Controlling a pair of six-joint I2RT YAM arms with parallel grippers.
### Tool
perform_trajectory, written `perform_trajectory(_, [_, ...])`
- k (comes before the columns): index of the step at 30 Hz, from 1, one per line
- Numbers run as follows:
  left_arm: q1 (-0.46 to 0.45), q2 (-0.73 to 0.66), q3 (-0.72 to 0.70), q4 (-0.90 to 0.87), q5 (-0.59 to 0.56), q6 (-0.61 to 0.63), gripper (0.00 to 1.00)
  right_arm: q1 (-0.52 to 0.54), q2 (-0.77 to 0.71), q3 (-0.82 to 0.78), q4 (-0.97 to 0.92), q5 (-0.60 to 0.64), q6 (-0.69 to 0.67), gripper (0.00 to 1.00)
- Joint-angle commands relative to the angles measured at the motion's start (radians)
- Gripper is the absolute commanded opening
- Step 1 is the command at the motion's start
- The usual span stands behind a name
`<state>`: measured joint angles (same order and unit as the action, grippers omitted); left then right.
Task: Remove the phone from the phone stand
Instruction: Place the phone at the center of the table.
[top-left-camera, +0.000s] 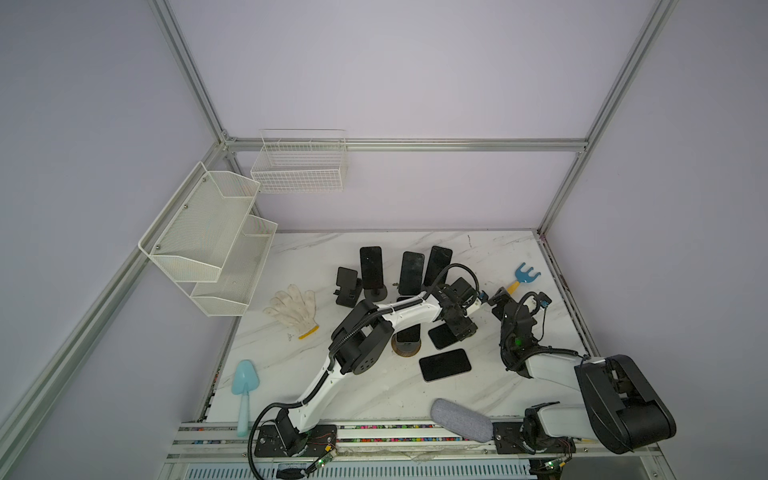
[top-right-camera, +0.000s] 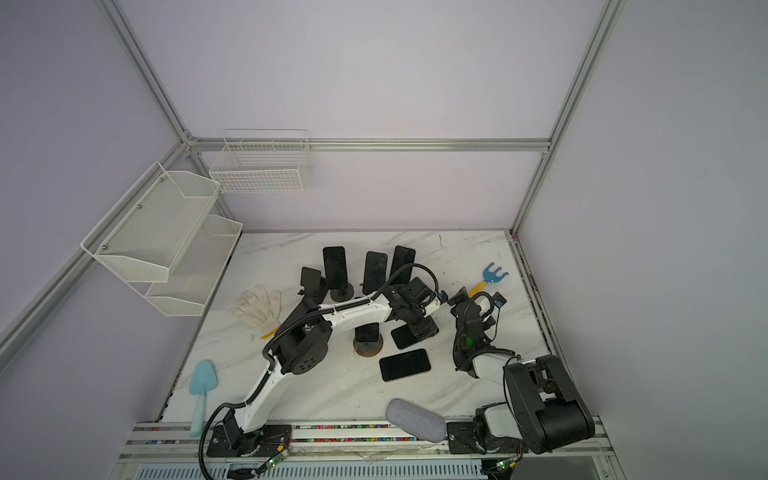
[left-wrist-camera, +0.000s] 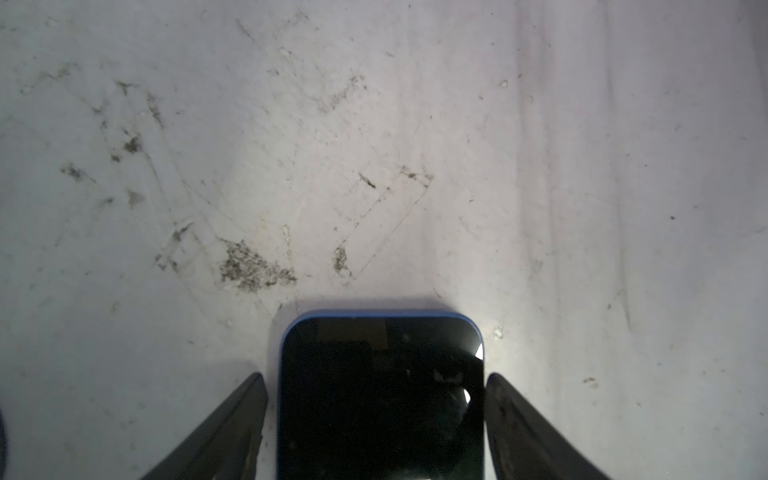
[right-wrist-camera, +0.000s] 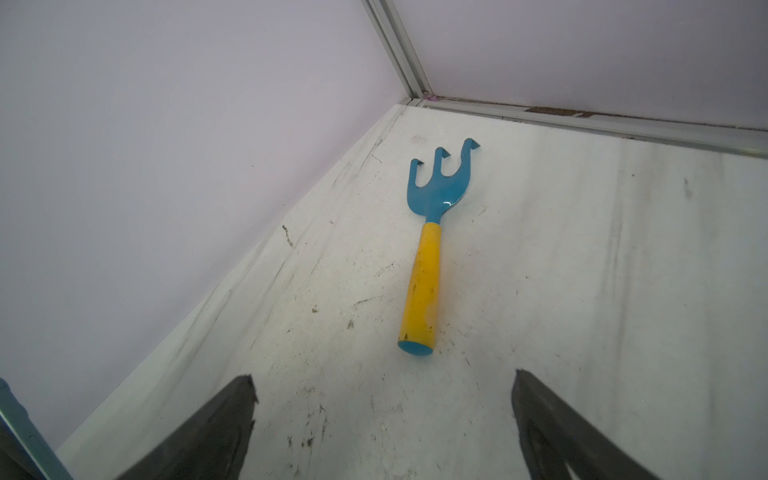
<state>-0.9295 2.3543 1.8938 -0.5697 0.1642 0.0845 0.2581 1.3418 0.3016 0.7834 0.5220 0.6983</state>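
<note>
A black phone with a blue edge (left-wrist-camera: 374, 415) lies flat on the marble table, also seen in both top views (top-left-camera: 441, 336) (top-right-camera: 402, 336). My left gripper (left-wrist-camera: 377, 376) (top-left-camera: 461, 328) straddles it, open; a thin strip of table shows between the left finger and the phone, while the right finger is right up against the phone's side. A round-based phone stand (top-left-camera: 406, 351) stands just left of it with a dark phone in it. Three more phones (top-left-camera: 412, 272) stand upright on stands at the back. My right gripper (right-wrist-camera: 382, 415) (top-left-camera: 500, 299) is open and empty, off to the right.
Another phone (top-left-camera: 444, 364) lies flat in front. An empty black stand (top-left-camera: 347, 286), a white glove (top-left-camera: 293, 307), a blue scoop (top-left-camera: 245, 384), a blue and yellow rake (right-wrist-camera: 424, 270) (top-left-camera: 524, 276) and a grey pouch (top-left-camera: 461, 419) lie about. White shelves (top-left-camera: 216, 245) hang at the left wall.
</note>
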Motion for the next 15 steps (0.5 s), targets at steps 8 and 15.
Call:
perform_trajectory(8, [-0.003, -0.261, 0.018, -0.095, 0.002, -0.041, 0.86, -0.002, 0.001, 0.019, -0.020, -0.030, -0.022, 0.97])
perform_trajectory(15, [-0.002, -0.431, 0.025, -0.087, -0.103, -0.074, 0.88, -0.002, 0.005, 0.024, -0.021, -0.054, -0.038, 0.97])
